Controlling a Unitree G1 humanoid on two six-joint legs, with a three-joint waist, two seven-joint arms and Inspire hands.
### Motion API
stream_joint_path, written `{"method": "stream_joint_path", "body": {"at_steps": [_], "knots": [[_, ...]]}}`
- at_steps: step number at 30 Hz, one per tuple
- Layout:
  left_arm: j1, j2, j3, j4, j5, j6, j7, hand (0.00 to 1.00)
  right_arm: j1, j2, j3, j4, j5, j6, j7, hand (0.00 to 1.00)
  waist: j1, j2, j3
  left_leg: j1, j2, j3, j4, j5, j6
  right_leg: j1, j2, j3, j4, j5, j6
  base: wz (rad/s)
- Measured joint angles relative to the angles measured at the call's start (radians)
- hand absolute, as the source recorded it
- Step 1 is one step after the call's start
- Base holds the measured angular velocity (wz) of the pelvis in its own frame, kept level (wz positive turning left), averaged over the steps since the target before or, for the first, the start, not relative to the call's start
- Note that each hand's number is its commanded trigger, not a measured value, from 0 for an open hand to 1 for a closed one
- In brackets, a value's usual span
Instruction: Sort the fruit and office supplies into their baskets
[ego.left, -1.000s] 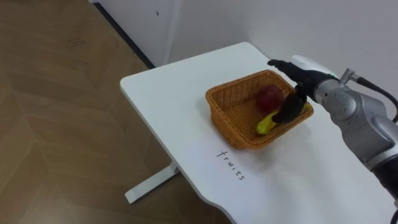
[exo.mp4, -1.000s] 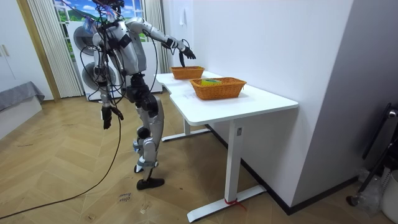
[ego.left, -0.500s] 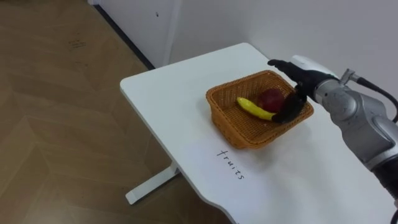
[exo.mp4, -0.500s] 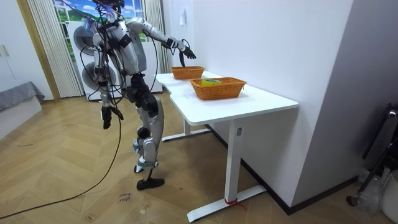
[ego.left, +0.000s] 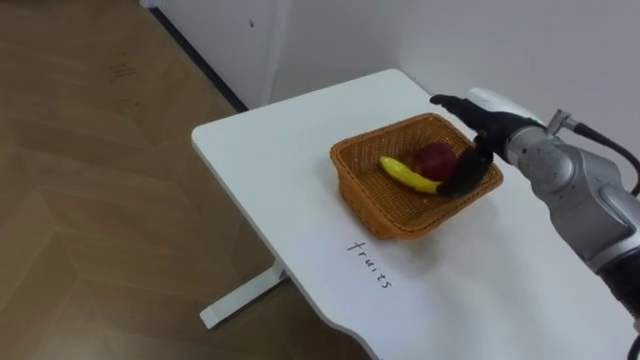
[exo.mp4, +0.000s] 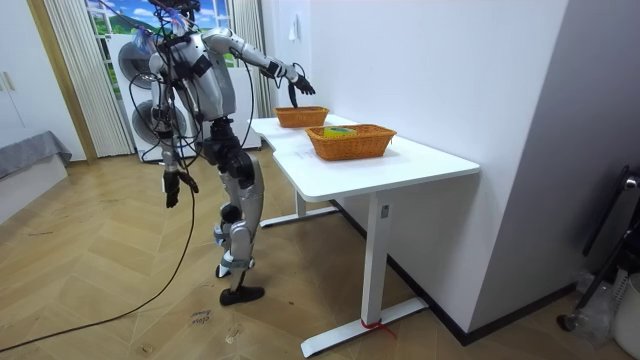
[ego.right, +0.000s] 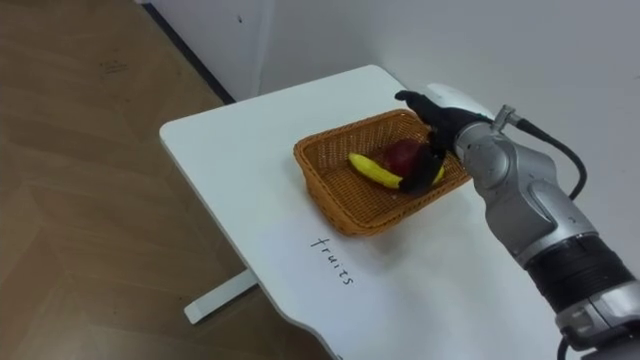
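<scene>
white tabletop (ego.left: 280, 190) on a wood floor, with a wall close behind its far edge. robot stands at the tabletop's end on the room view's left.

- fruit basket (ego.left: 385, 218): wicker, set toward the far right of the tabletop. banana (ego.left: 405, 175) and a red fruit (ego.left: 435, 158) lie inside, touching.
- right hand (ego.left: 480, 125) hangs over the basket's far right rim. fingers (ego.left: 463, 180) are loose and apart, drooping inside the rim by the banana's right end, clamped on nothing.
- left hand (exo.mp4: 172, 188) hangs low at the robot's side, well off the tabletop.
- second basket (exo.mp4: 352, 146) sits further along the tabletop, some yellow and green in it, contents not clear.

handling, judged:
- banana: light, soft, bruises easily. best taken across the middle of its curve, gently.
- red fruit: firm, smooth, round, likely to roll. cup from above.
- basket: light, stiff. probably slides on the slick top if the rim is knocked.

room to move:
- bare tabletop left and near of the basket.
- near-left edge drops straight to the floor.
- wall is tight on the far side, so the hand should lift clear of the rim, then swing near or left.
</scene>
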Motion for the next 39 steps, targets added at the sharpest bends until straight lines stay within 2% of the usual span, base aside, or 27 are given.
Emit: {"method": "stream_joint_path", "body": {"at_steps": [4,7,10,12,13,15,18,20,21,23,26,30,32,33,35,39], "knots": [[-0.003,-0.003,-0.002,0.012,-0.009,-0.010,0.002,0.00,-0.019,0.000,-0.066,0.000,-0.001,-0.020,-0.043,0.00,-0.030,0.002,0.0002,0.001,0.003,0.023,-0.004,0.001,0.002,-0.007,-0.002,0.005,0.000,0.000,0.000,-0.14],[-0.012,-0.007,-0.003,0.029,-0.019,-0.017,0.002,0.00,-0.024,0.000,-0.085,-0.002,-0.003,-0.025,-0.066,0.00,-0.070,0.006,-0.0007,0.010,0.005,0.040,-0.011,0.002,0.005,-0.007,-0.006,0.022,0.000,0.000,0.000,-0.17],[-0.030,-0.017,-0.001,0.022,-0.019,-0.016,-0.003,0.00,-0.024,0.000,-0.149,-0.018,-0.003,-0.036,-0.067,0.00,-0.118,0.017,0.0004,0.008,0.006,0.061,-0.010,0.002,0.008,-0.016,-0.009,0.031,0.002,0.000,0.000,-0.19],[-0.031,-0.021,-0.002,0.002,-0.022,-0.018,-0.008,0.00,-0.024,-0.004,-0.190,-0.067,-0.008,-0.035,-0.087,0.00,-0.145,0.023,-0.0023,0.001,0.007,0.074,-0.012,0.002,0.009,-0.028,-0.008,0.052,0.001,0.000,0.000,-0.30],[-0.031,-0.020,-0.003,-0.006,-0.037,-0.021,-0.006,0.00,-0.024,-0.005,-0.207,-0.095,-0.007,-0.036,-0.109,0.00,-0.170,0.029,-0.0045,0.001,0.008,0.082,-0.012,0.003,0.010,-0.029,-0.008,0.057,0.002,0.000,0.000,-0.24],[-0.048,-0.021,-0.018,-0.006,-0.051,-0.021,-0.001,0.00,-0.024,-0.005,-0.233,-0.142,0.001,-0.035,-0.145,0.00,-0.205,0.044,-0.0136,0.012,0.014,0.113,-0.024,0.003,0.011,-0.036,-0.008,0.081,0.003,0.000,0.000,-0.35],[-0.071,-0.027,-0.025,-0.006,-0.059,-0.027,0.008,0.00,-0.024,-0.005,-0.254,-0.187,0.002,-0.039,-0.175,0.00,-0.242,0.054,-0.0173,0.018,0.019,0.131,-0.034,0.005,0.012,-0.037,-0.007,0.090,0.004,0.001,0.000,-0.23],[-0.083,-0.038,-0.026,-0.051,-0.060,-0.031,0.004,0.00,-0.024,-0.005,-0.301,-0.206,0.002,-0.057,-0.193,0.00,-0.278,0.060,-0.0224,0.023,0.025,0.150,-0.040,0.005,0.012,-0.043,-0.005,0.110,0.005,0.001,0.000,-0.23],[-0.083,-0.039,-0.031,-0.060,-0.061,-0.035,0.003,0.00,-0.024,-0.005,-0.314,-0.207,0.004,-0.058,-0.200,0.00,-0.288,0.061,-0.0221,0.026,0.025,0.152,-0.042,0.005,0.012,-0.043,-0.004,0.113,0.006,0.001,0.000,-0.20],[-0.099,-0.043,-0.042,-0.064,-0.059,-0.046,0.001,0.00,-0.024,-0.005,-0.371,-0.206,0.039,-0.057,-0.230,0.00,-0.300,0.072,-0.0161,0.036,0.033,0.176,-0.044,0.004,0.012,-0.044,-0.001,0.138,0.017,0.002,-0.002,-0.28],[-0.100,-0.056,-0.042,-0.094,-0.060,-0.051,0.001,0.00,-0.024,-0.005,-0.435,-0.207,0.072,-0.058,-0.252,0.00,-0.343,0.080,-0.0164,0.036,0.037,0.189,-0.045,0.003,0.012,-0.057,0.001,0.148,0.018,0.004,-0.003,-0.20],[-0.096,-0.073,-0.042,-0.097,-0.059,-0.056,-0.004,0.00,0.007,-0.005,-0.527,-0.248,0.103,-0.057,-0.299,0.00,-0.375,0.106,-0.0212,0.045,0.043,0.220,-0.059,0.003,0.012,-0.069,0.003,0.172,0.019,0.008,-0.003,-0.21],[-0.093,-0.072,-0.042,-0.084,-0.060,-0.058,-0.014,0.00,0.034,-0.005,-0.554,-0.297,0.159,-0.063,-0.332,0.00,-0.377,0.119,-0.0190,0.055,0.047,0.233,-0.075,0.003,0.012,-0.068,0.008,0.191,0.018,0.010,-0.004,-0.28],[-0.088,-0.071,-0.043,-0.082,-0.059,-0.058,-0.019,0.00,0.060,-0.005,-0.571,-0.318,0.194,-0.071,-0.346,0.00,-0.390,0.123,-0.0171,0.061,0.049,0.237,-0.080,0.003,0.011,-0.067,0.010,0.191,0.018,0.011,-0.004,-0.16],[-0.085,-0.072,-0.044,-0.082,-0.060,-0.059,-0.024,0.00,0.092,-0.005,-0.592,-0.320,0.227,-0.080,-0.364,0.00,-0.412,0.124,-0.0167,0.069,0.054,0.244,-0.081,0.002,0.009,-0.063,0.015,0.194,0.016,0.012,-0.005,-0.10],[-0.081,-0.077,-0.061,-0.081,-0.059,-0.061,-0.024,0.00,0.171,-0.005,-0.637,-0.327,0.272,-0.081,-0.416,0.00,-0.431,0.123,-0.0175,0.071,0.062,0.265,-0.086,0.000,0.005,-0.071,0.022,0.215,0.017,0.012,-0.006,-0.16]]}}
